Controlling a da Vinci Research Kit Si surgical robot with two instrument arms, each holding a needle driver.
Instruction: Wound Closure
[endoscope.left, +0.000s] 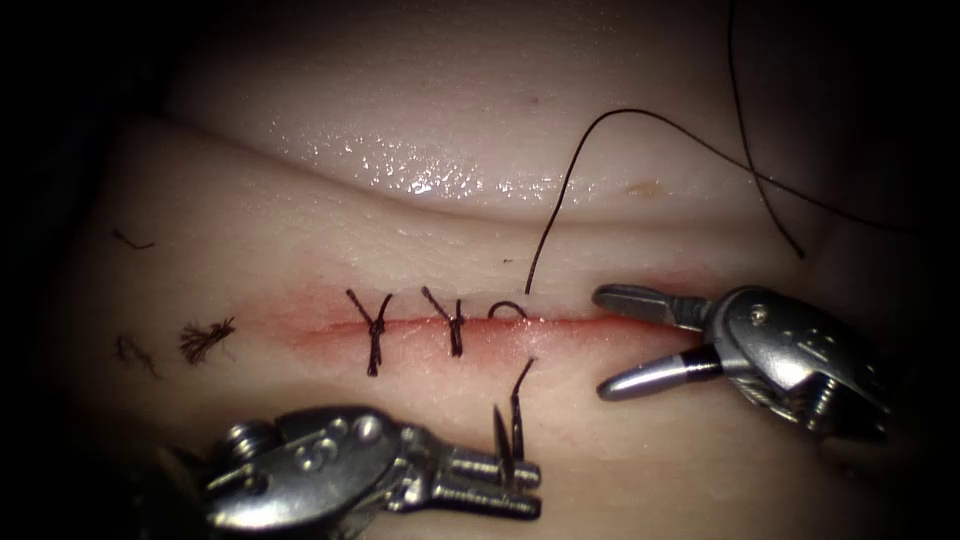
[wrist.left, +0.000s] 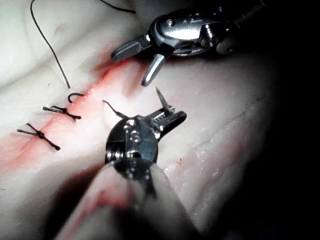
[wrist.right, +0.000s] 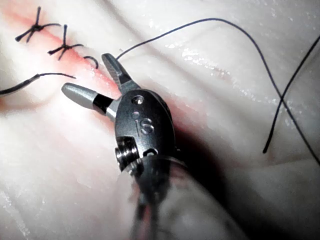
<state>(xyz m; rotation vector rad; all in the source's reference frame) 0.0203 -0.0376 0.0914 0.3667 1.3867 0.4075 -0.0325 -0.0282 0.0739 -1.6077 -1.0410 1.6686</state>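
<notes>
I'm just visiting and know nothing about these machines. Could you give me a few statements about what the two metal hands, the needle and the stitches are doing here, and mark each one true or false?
1. The right hand is wide open and holds nothing. True.
2. The left hand grips the needle. True; the needle's point stands up from its jaws, free of the tissue.
3. The needle is buried in the tissue. False; it is out, below the cut.
4. Five knotted stitches cross the cut. False; two knotted stitches cross it, with a loose loop of thread beside them.
5. The right hand is cutting thread. False; its jaws are empty.
</notes>
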